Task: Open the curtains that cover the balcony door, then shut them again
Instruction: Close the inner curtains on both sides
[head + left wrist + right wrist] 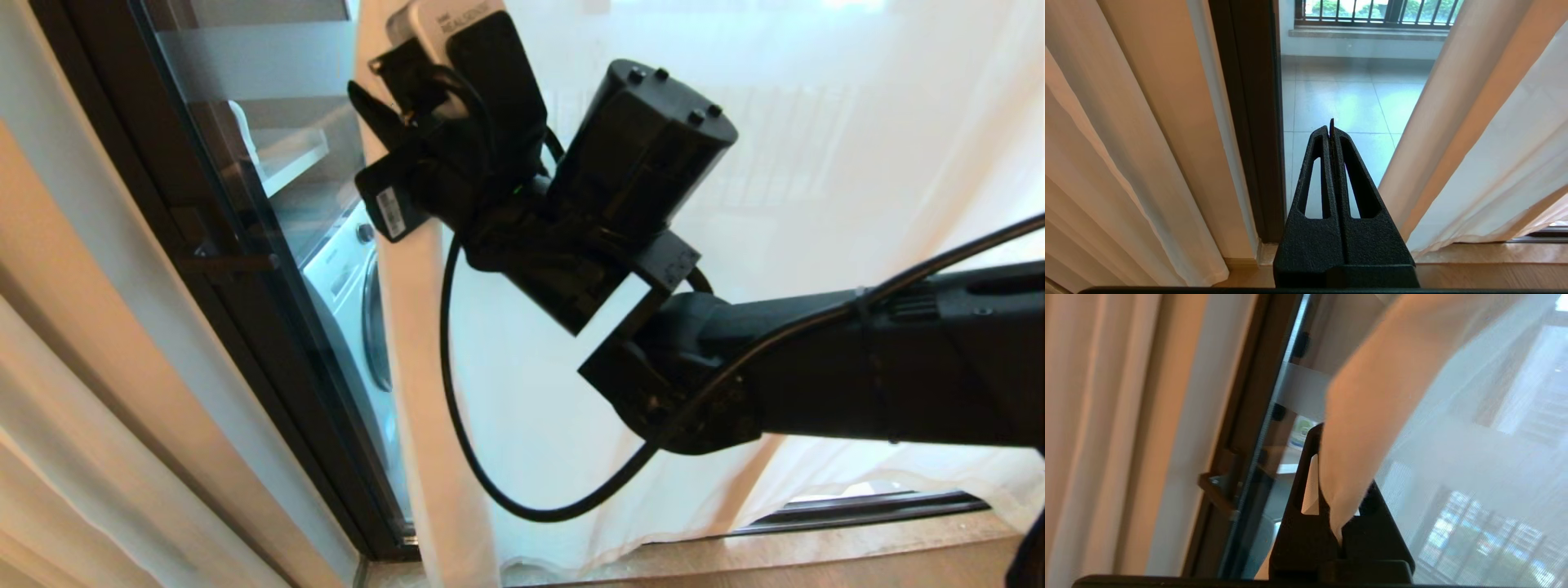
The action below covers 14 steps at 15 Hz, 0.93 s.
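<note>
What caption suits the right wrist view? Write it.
Right tool shut on the curtain edge beside the door.

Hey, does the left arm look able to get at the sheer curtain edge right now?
Probably yes: the left claw, shut and empty, points at bare door glass, and the curtain edge hangs just beside it with nothing between.

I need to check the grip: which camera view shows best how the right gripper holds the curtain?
The right wrist view: the right gripper is shut on the curtain edge. In the head view the wrist hides the grip. The left wrist view misses it.
</note>
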{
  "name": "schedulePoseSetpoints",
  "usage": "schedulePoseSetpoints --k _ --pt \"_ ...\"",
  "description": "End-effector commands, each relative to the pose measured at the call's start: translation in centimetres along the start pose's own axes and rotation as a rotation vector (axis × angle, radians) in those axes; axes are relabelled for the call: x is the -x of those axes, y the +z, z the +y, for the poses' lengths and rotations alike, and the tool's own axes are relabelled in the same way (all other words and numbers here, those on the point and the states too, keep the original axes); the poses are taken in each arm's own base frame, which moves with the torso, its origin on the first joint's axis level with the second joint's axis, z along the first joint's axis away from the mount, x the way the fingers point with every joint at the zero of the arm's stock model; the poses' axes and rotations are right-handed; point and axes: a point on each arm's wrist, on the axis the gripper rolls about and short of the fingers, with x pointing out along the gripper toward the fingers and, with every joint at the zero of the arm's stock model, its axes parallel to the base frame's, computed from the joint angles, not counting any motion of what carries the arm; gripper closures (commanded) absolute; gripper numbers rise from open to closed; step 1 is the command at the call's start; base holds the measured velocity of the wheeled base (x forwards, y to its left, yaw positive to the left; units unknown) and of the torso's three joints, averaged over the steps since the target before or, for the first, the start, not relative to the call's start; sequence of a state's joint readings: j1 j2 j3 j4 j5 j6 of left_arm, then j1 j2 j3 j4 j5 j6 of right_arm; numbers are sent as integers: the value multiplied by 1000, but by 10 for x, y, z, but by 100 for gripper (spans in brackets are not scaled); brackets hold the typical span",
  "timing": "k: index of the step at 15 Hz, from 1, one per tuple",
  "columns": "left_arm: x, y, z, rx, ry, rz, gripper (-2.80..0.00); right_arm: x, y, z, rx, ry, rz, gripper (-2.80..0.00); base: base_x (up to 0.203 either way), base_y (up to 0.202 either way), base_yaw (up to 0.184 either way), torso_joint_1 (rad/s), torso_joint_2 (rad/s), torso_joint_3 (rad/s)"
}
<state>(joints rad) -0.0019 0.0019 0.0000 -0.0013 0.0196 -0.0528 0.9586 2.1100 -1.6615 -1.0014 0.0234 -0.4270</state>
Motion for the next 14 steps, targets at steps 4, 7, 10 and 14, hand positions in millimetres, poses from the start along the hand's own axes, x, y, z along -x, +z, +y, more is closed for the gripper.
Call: schedulePoseSetpoints --k 4,7,10,14 --pt "0 0 0 1 0 -1 0 14 21 -56 55 -156 51 0 0 0 0 0 0 0" --pt "0 0 0 1 1 -1 0 31 23 -77 82 -192 105 0 0 0 0 0 0 0" --pt "0 0 0 1 -1 -1 0 55 22 -96 103 -252 195 0 0 0 0 0 0 0" --pt "0 0 0 1 0 -1 0 90 17 -123 128 -320 291 0 0 0 0 0 0 0"
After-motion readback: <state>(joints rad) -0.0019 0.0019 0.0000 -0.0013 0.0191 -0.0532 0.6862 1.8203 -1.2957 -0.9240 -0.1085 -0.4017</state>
